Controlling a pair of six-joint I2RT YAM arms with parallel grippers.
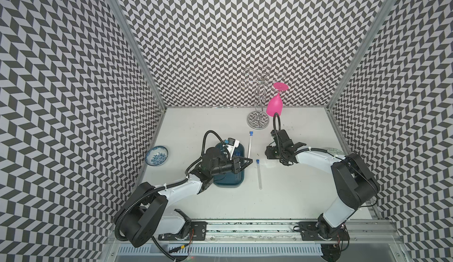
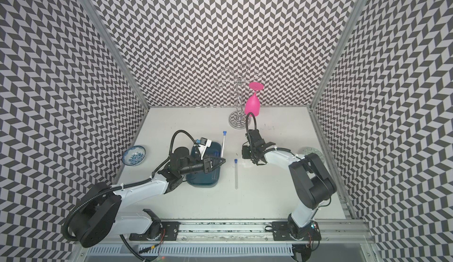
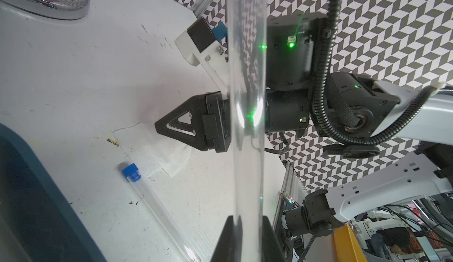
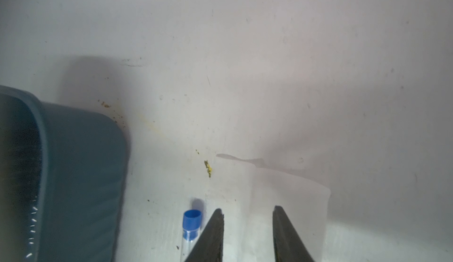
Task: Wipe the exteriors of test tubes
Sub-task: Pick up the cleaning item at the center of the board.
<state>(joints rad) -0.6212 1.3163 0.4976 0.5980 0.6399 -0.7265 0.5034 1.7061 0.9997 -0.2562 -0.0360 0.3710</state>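
My left gripper (image 3: 247, 218) is shut on a clear test tube (image 3: 247, 77). In a top view that tube (image 1: 249, 145) runs from the left gripper (image 1: 250, 161) away to its blue cap, beside the teal tray (image 1: 241, 182). A second test tube (image 1: 258, 175) lies on the table right of the tray, also seen from the right wrist (image 4: 191, 226). More tubes (image 1: 236, 173) lie in the tray, partly hidden by the left arm. My right gripper (image 4: 248, 209) is open, pointing down over a white tissue (image 4: 289, 199) that lies flat on the table.
A chrome wire rack (image 1: 258, 121) stands at the back with a pink glass (image 1: 274, 105) hanging on it. A blue-patterned bowl (image 1: 157, 156) sits at the far left. A plate (image 1: 333, 150) is half hidden behind the right arm. Yellow crumbs (image 4: 208, 169) lie near the tissue.
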